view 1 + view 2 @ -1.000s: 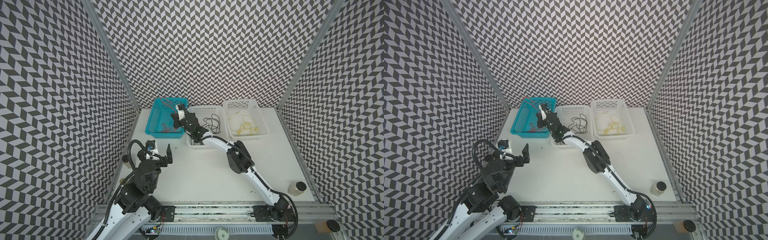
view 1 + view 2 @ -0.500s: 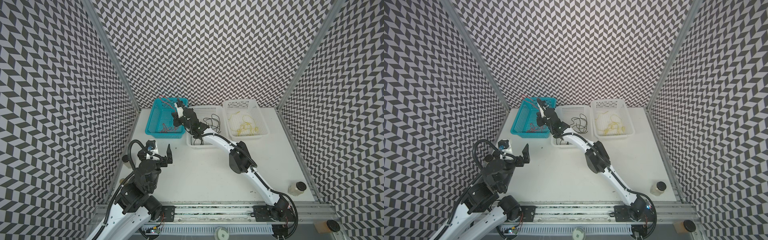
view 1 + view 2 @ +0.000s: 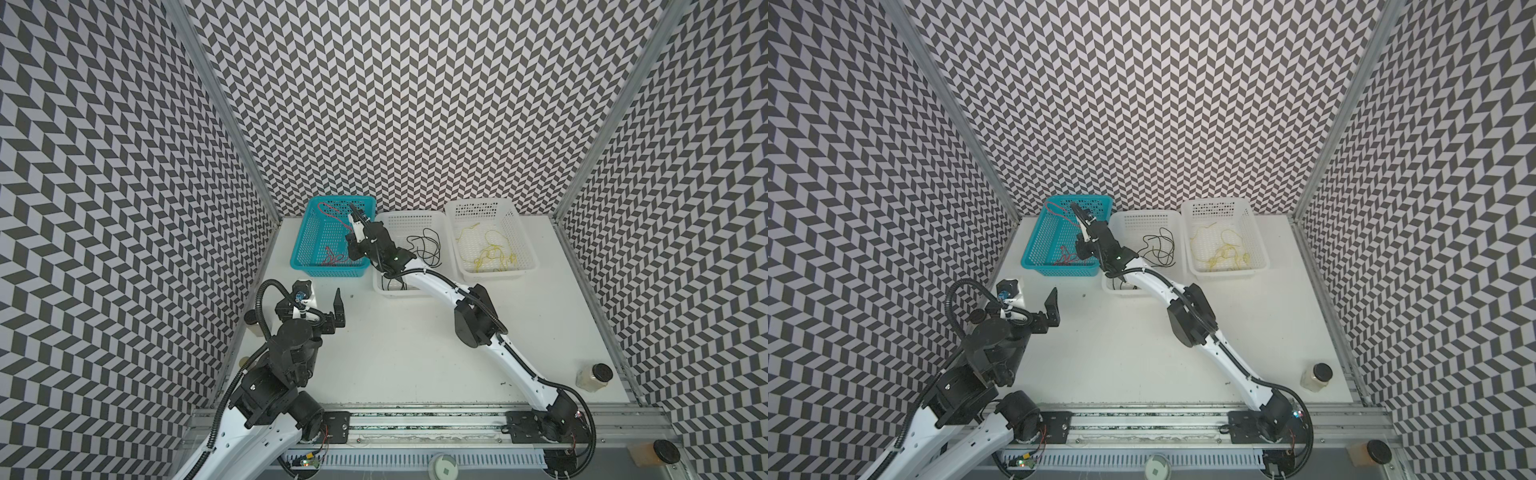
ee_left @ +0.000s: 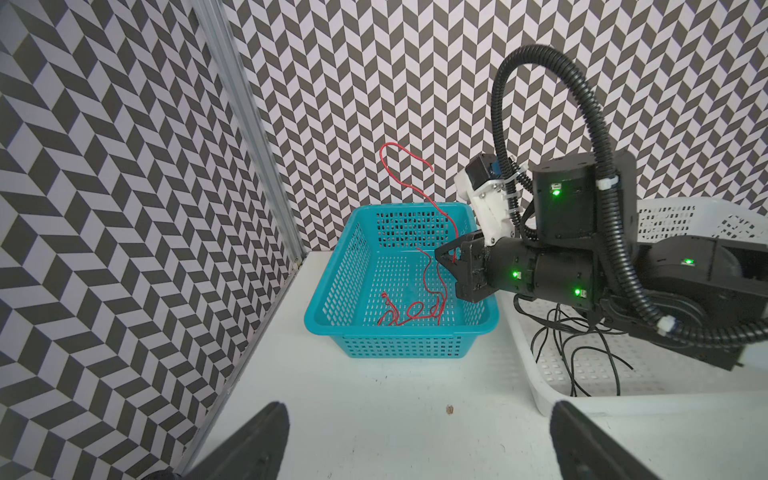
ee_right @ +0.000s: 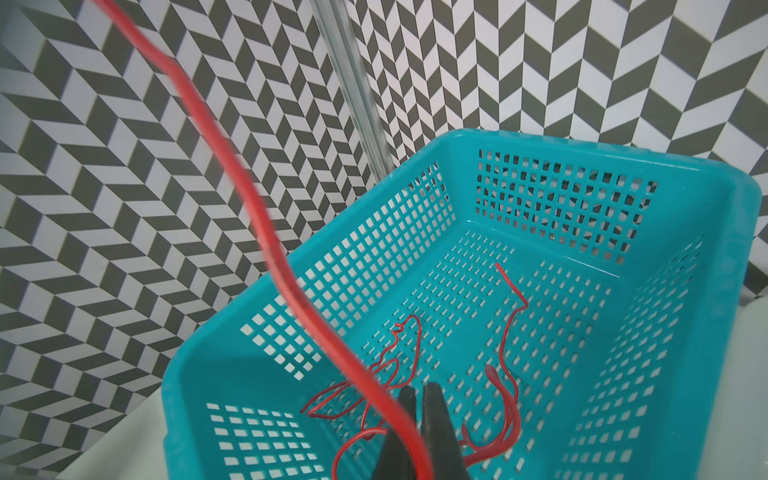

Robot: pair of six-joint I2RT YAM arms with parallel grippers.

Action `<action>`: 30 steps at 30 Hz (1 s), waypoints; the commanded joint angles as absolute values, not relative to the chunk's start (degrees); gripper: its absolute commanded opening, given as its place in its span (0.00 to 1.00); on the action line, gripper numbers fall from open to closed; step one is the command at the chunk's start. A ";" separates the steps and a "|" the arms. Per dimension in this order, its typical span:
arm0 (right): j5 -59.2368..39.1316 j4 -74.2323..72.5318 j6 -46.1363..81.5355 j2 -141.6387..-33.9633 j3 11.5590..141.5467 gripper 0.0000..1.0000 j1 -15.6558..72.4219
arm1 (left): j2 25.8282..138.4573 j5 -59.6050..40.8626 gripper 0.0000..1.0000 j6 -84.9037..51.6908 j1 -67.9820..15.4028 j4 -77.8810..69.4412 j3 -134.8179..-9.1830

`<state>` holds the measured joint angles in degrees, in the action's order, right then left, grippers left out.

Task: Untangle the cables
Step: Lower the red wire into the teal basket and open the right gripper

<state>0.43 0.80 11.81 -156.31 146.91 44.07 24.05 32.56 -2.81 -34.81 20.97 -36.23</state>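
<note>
My right gripper (image 3: 354,208) (image 3: 1076,207) (image 5: 419,390) hangs over the teal basket (image 3: 328,272) (image 3: 1054,270) (image 4: 403,347) (image 5: 199,374), shut on a red cable (image 5: 266,237) (image 4: 429,202) that arcs up above the basket's back rim. More red cables (image 3: 332,259) (image 4: 411,311) (image 5: 505,415) lie on the basket floor. Black cables (image 3: 424,245) (image 3: 1158,249) fill the middle white basket, yellow cables (image 3: 490,253) (image 3: 1225,253) the right one. My left gripper (image 3: 322,299) (image 4: 415,440) is open and empty above the table, in front of the teal basket.
The right arm stretches diagonally over the middle white basket (image 3: 399,291). A lidded jar (image 3: 594,376) stands at the front right of the table. Patterned walls close in the left, back and right sides. A small crumb (image 4: 449,409) lies on the table.
My right gripper has stayed over the teal basket, still holding the red cable. The left arm has not moved.
</note>
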 commanded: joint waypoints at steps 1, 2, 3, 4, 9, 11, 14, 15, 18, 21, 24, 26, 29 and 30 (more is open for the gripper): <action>-0.42 3.87 11.08 -158.47 147.94 0.02 44.52 | 24.07 32.68 1.00 -2.28 -34.45 19.60 -35.51; -0.21 3.71 10.99 -158.47 147.92 0.04 44.52 | 23.98 32.67 1.00 -2.24 -34.45 19.55 -35.50; 0.03 3.56 11.03 -158.39 147.92 0.07 44.50 | 23.96 32.67 1.00 -2.21 -34.45 19.65 -35.51; 0.19 3.39 10.94 -158.26 147.92 0.09 44.48 | 23.93 32.65 1.00 -2.27 -34.45 19.68 -35.51; 0.61 2.81 10.03 -157.64 147.92 0.16 44.37 | 23.78 32.68 1.00 -2.19 -34.45 19.60 -35.40; 0.72 2.99 9.44 -157.13 147.67 0.16 44.38 | 23.76 32.68 1.00 -2.15 -34.45 19.51 -35.42; 1.01 2.20 9.27 -155.77 145.85 0.20 44.38 | 23.71 32.61 1.00 -2.11 -34.45 19.41 -35.33; 0.94 1.60 9.40 -155.15 144.87 0.21 44.38 | 23.60 32.60 1.00 -2.10 -34.45 19.42 -35.26; 0.97 0.88 9.23 -154.08 143.70 0.22 44.39 | 23.47 32.69 1.00 -2.10 -34.45 19.42 -35.30; 1.11 0.60 9.19 -153.16 143.19 0.26 44.46 | 23.35 32.64 1.00 -2.02 -34.45 19.42 -35.24; 1.37 -0.85 9.03 -151.19 141.29 0.29 44.37 | 23.12 32.73 1.00 -2.02 -34.45 19.34 -35.16; 1.89 -1.57 8.63 -150.01 140.56 0.30 44.36 | 23.09 32.70 1.00 -1.91 -34.45 19.12 -35.02; 1.16 -1.76 7.93 -148.61 140.46 0.34 44.26 | 23.04 32.61 1.00 -1.93 -34.45 19.04 -34.93; 0.91 -1.76 7.76 -148.16 140.45 0.36 44.28 | 23.09 32.58 1.00 -1.87 -34.45 18.99 -34.98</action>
